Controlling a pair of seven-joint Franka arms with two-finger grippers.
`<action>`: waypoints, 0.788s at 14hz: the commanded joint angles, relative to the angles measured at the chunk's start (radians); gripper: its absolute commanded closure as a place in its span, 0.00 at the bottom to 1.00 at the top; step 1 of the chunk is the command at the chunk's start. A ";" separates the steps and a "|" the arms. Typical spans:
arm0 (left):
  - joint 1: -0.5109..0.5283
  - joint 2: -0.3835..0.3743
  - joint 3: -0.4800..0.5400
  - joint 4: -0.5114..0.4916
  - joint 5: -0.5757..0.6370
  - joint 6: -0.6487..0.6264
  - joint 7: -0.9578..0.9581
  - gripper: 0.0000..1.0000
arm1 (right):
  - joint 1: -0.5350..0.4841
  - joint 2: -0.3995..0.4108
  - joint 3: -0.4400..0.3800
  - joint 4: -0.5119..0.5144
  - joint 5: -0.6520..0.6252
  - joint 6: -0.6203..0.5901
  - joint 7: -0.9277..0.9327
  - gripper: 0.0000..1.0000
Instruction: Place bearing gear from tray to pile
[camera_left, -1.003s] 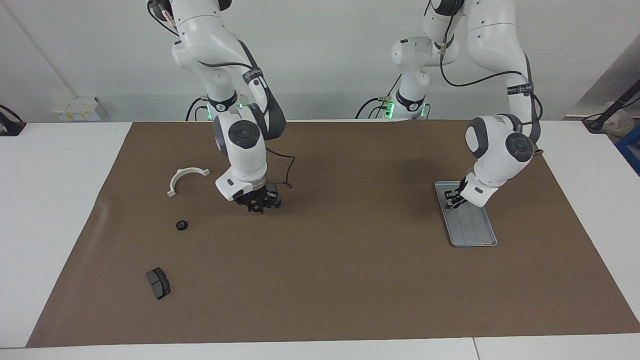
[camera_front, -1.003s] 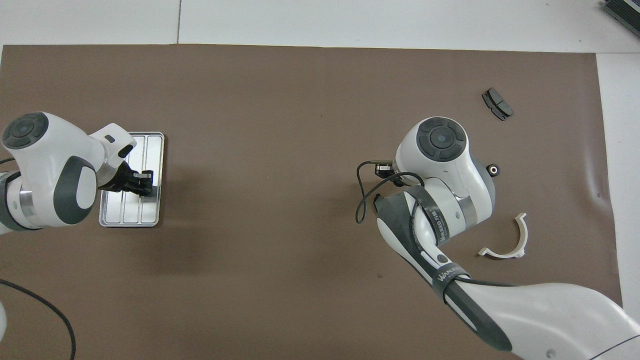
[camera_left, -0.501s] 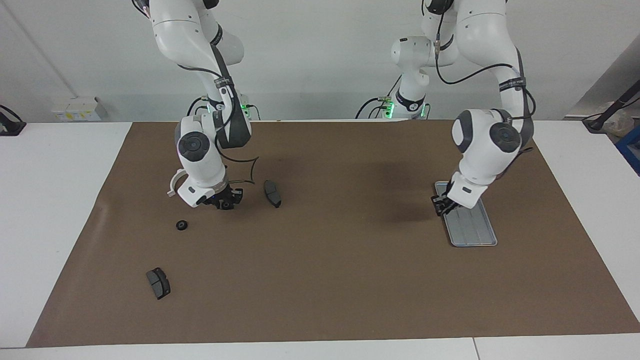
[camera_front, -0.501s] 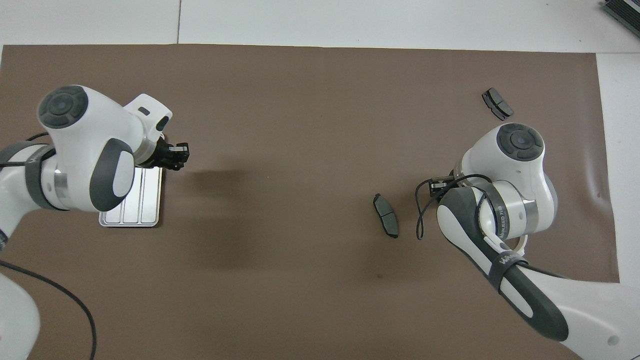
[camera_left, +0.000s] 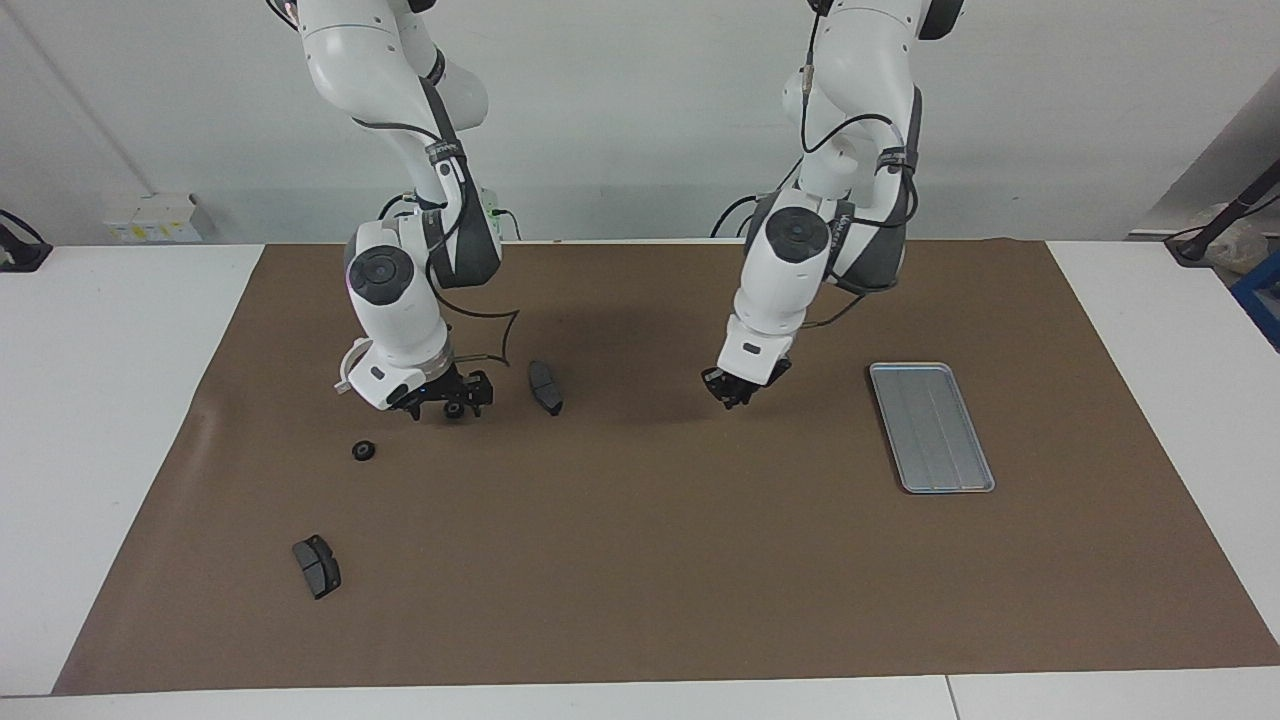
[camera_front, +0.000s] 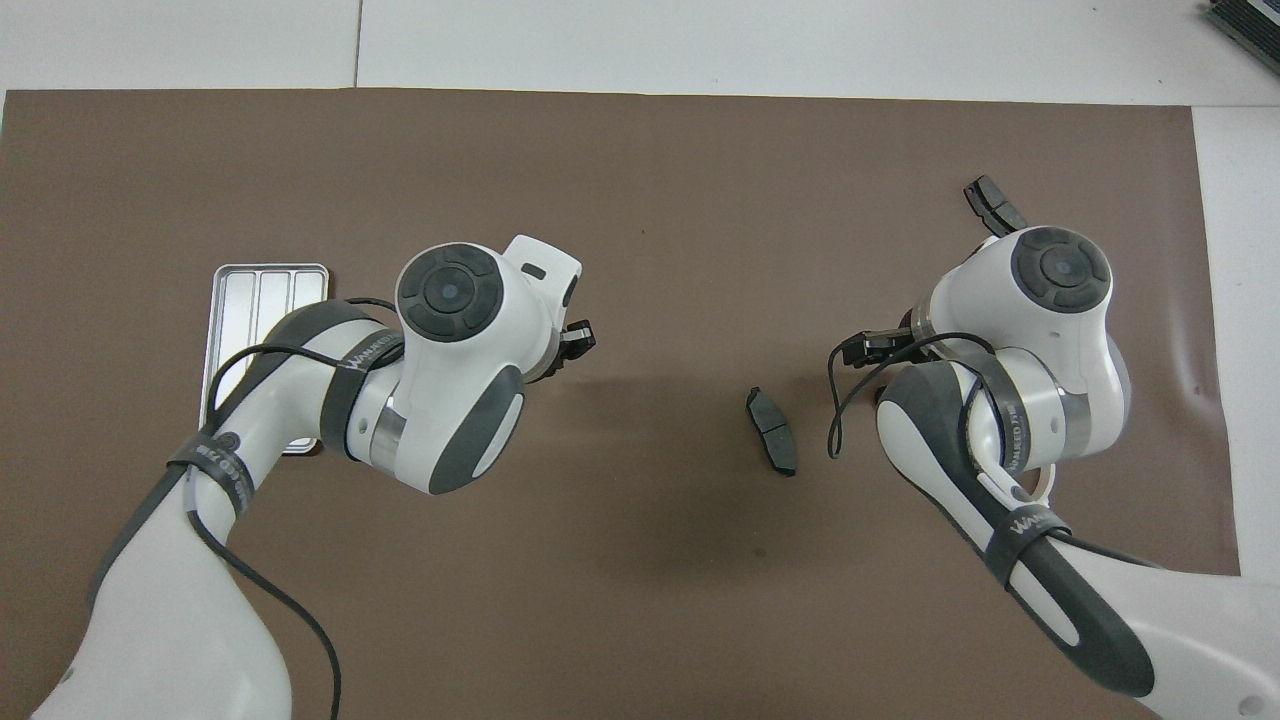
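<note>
The silver tray (camera_left: 932, 428) (camera_front: 262, 295) lies bare at the left arm's end of the mat. My left gripper (camera_left: 736, 390) (camera_front: 578, 340) hangs over the middle of the mat, away from the tray, shut on a small dark thing that I take for the bearing gear, mostly hidden by the fingers. The pile lies at the right arm's end: a white half-ring bracket (camera_left: 346, 372), one dark brake pad (camera_left: 545, 387) (camera_front: 772, 431) and a second brake pad (camera_left: 317, 566) (camera_front: 990, 204). My right gripper (camera_left: 450, 401) is open and empty, low over the mat between the bracket and the first pad.
A small black round part (camera_left: 364, 451) lies on the mat between the bracket and the second brake pad; the right arm hides it in the overhead view. The brown mat (camera_left: 650, 560) covers most of the white table.
My left gripper has left the tray and swung toward the middle of the mat. My right gripper has moved off the first brake pad toward the bracket and spread its fingers.
</note>
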 joint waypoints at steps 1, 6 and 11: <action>-0.043 0.042 0.017 0.018 0.000 0.031 -0.023 0.74 | -0.007 0.018 0.003 0.058 0.020 0.007 -0.023 0.00; -0.039 0.039 0.020 0.056 0.002 0.017 -0.023 0.37 | -0.005 0.057 0.005 0.187 0.022 -0.039 -0.006 0.00; 0.188 -0.024 0.015 0.272 0.000 -0.258 0.102 0.38 | 0.136 0.099 0.006 0.245 0.020 -0.019 0.282 0.00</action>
